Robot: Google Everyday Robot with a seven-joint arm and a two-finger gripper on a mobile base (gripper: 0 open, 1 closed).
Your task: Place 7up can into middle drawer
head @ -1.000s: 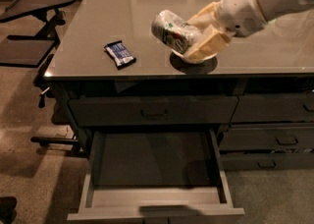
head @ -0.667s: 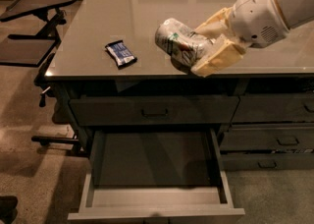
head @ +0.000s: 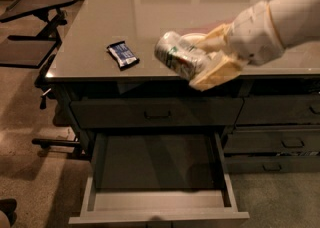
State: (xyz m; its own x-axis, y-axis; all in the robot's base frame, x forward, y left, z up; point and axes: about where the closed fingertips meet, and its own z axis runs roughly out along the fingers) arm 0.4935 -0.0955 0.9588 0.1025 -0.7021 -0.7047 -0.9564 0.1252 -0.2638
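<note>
The 7up can [head: 179, 55], white-silver with green markings, lies on its side in my gripper [head: 202, 58]. The gripper is shut on the can, with one tan finger [head: 212, 39] behind it and one [head: 217, 72] in front. It holds the can in the air at the counter's front edge, above the drawers. The middle drawer [head: 157, 199] is pulled wide open below; its dark interior holds nothing that I can see. The white arm reaches in from the upper right.
A flat dark-blue snack packet [head: 123, 54] lies on the grey countertop [head: 100, 32] to the left of the can. A shut top drawer [head: 157, 113] sits above the open one; narrower shut drawers [head: 292, 143] stand to the right. A black stand [head: 40, 2] is at the far left.
My gripper has carried the can forward and downward, off the bowl on the counter to the counter's front edge above the open drawer. The bowl is now partly hidden behind the gripper.
</note>
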